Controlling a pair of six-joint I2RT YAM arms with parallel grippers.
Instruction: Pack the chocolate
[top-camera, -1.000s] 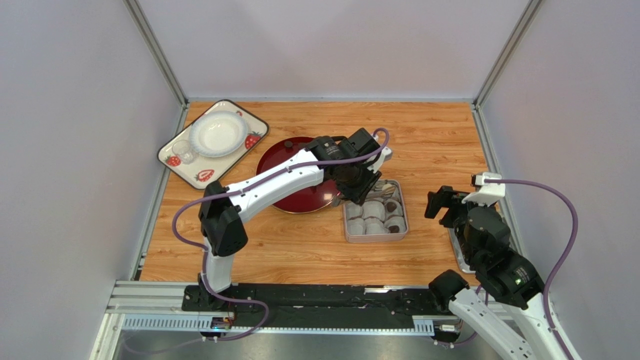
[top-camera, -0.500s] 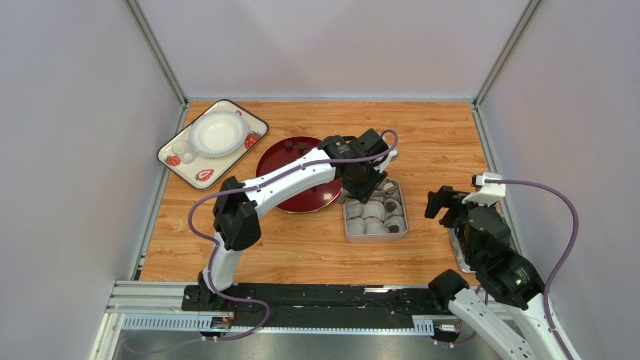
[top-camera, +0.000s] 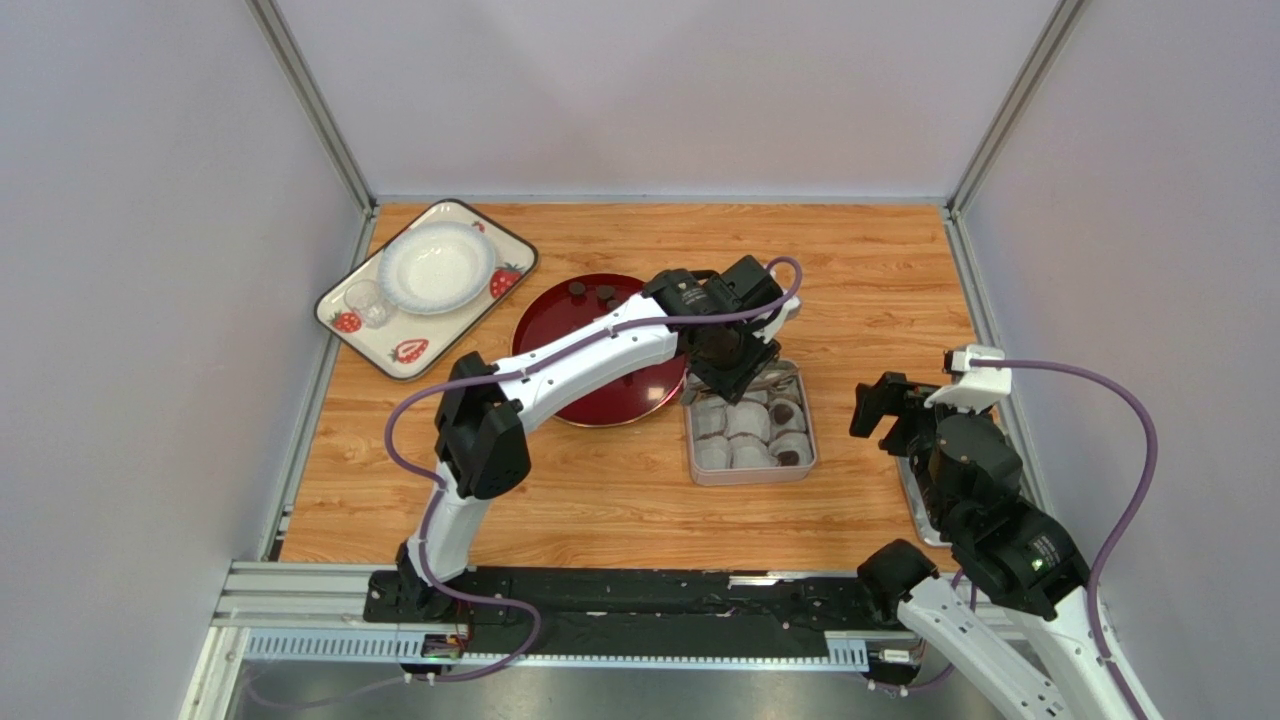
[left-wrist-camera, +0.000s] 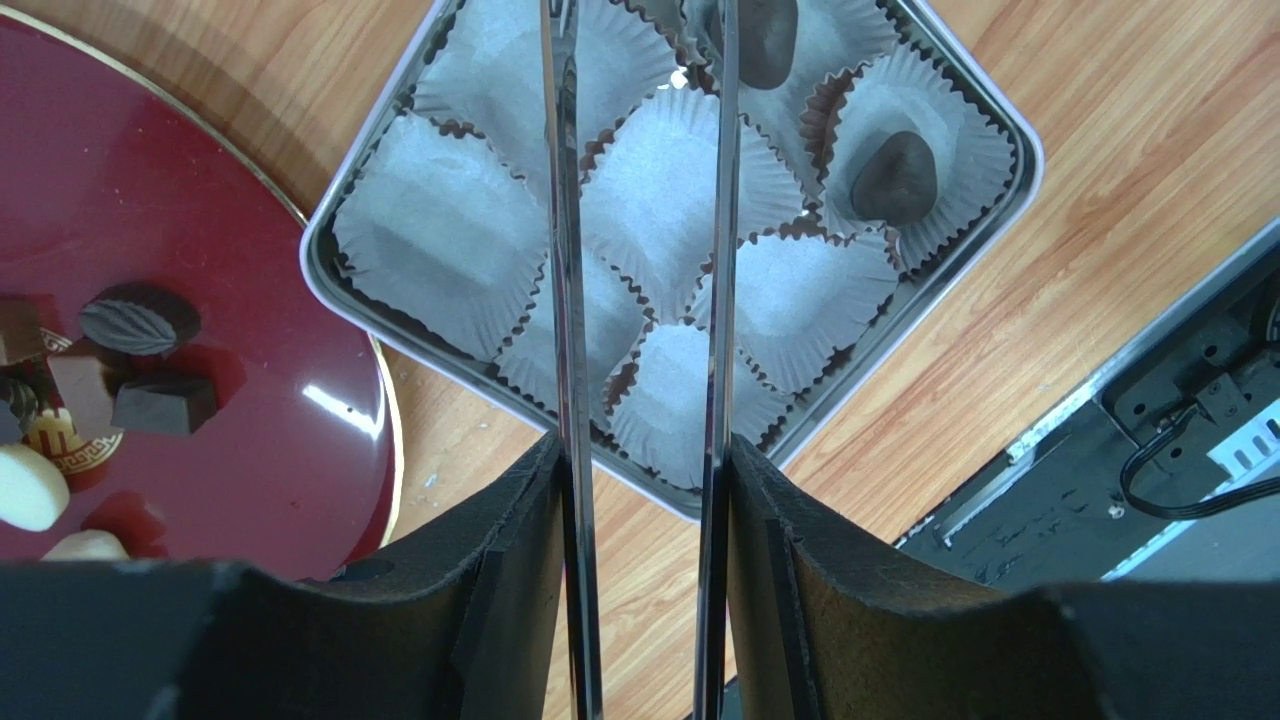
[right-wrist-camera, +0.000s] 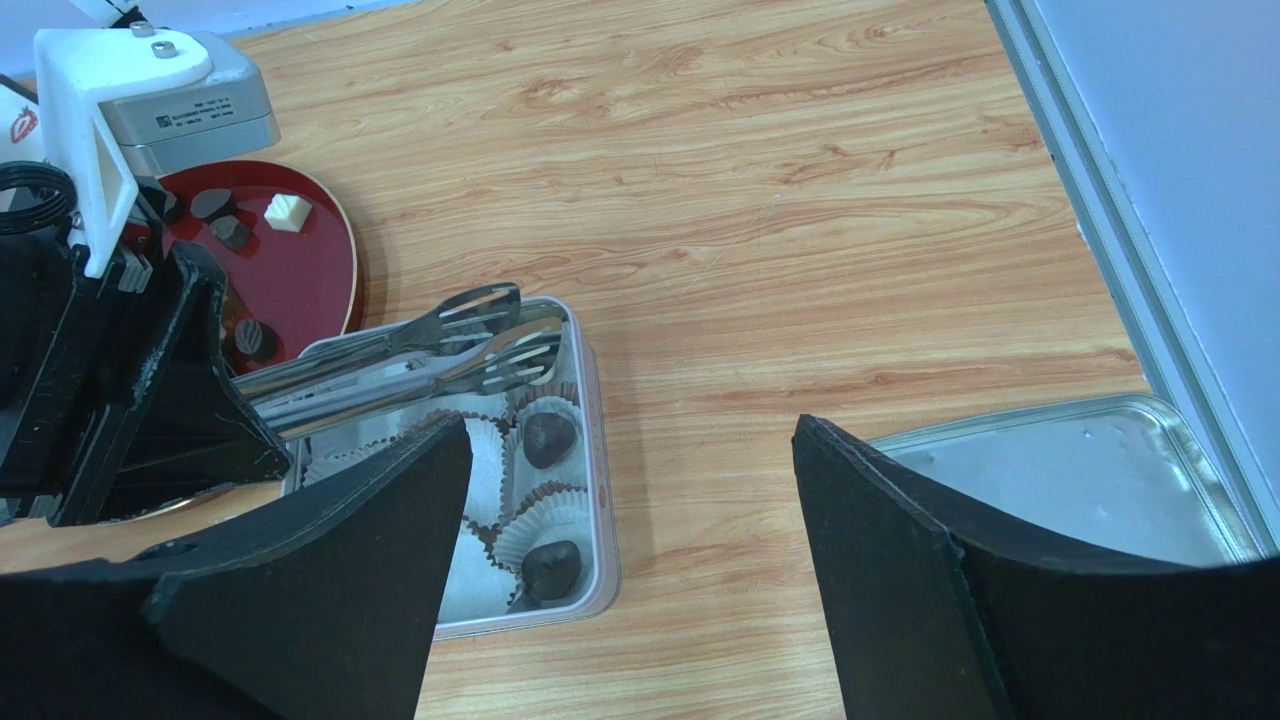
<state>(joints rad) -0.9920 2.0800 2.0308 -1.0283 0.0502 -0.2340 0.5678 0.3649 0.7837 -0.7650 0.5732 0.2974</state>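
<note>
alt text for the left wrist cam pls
Metal tongs held in the left gripper reach over a square grey tin of white paper cups, two of which hold dark chocolates. At left, a dark red plate carries more chocolate pieces.

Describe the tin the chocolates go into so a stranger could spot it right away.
On the wooden table, look just right of the round dark red plate. The square grey tin there is the only container lined with white frilled paper cups, a few holding dark chocolates.
</note>
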